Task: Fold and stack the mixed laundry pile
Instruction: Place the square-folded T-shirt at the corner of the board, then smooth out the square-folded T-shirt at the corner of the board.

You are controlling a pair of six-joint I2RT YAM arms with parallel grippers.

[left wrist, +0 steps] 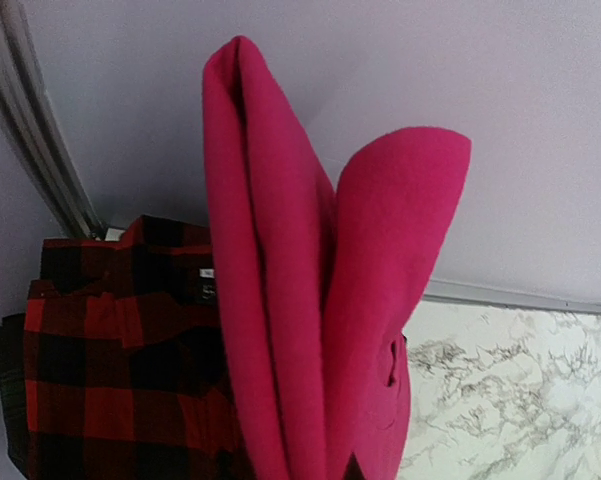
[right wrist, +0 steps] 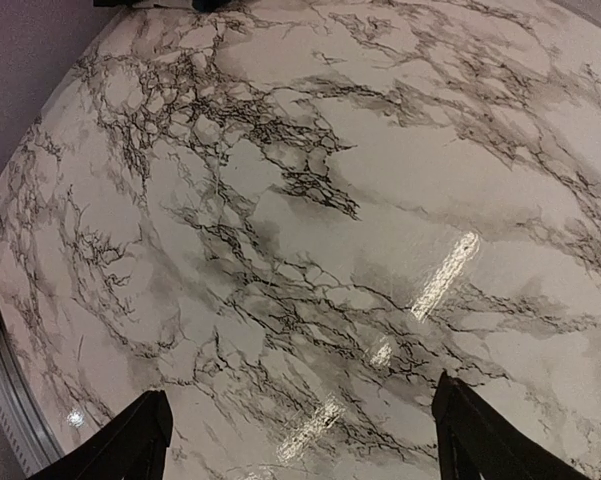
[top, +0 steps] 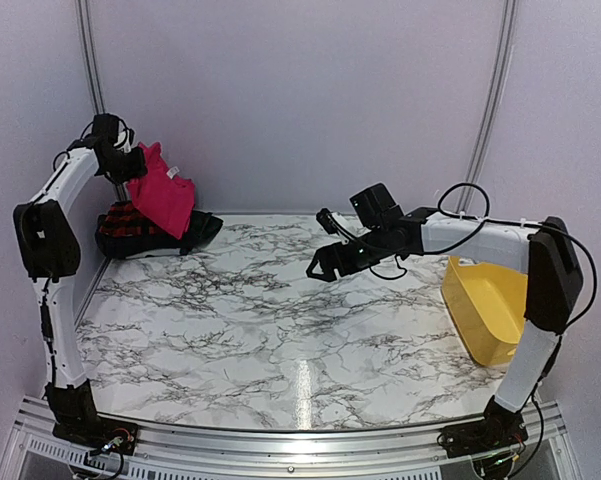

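My left gripper is pressed together on the top edge of the plain magenta-pink soft garment, holding it up in the upper left of the overhead view, above the far left corner of the white marble-patterned bench. In the left wrist view the magenta-pink garment fills the middle of the frame, drooping in two thick rounded folds, so I judge it light, limp and rather plush: it will not keep a shape by itself and should sag wherever it is unsupported. A pinch at one point only bunches it, so I would want a second hold on a far corner or hem to spread it flat. Beneath it, at the left edge of the bench, lie the red-and-black checked cloth garment and the dark plaid cloth garment, folded and stacked one on the other; the checked one looks like thinner woven cloth, best taken at a collar or hem. My right gripper hangs spread wide and empty over the middle of the bench, well apart from the pile, with the yellow plastic tub at the right edge.
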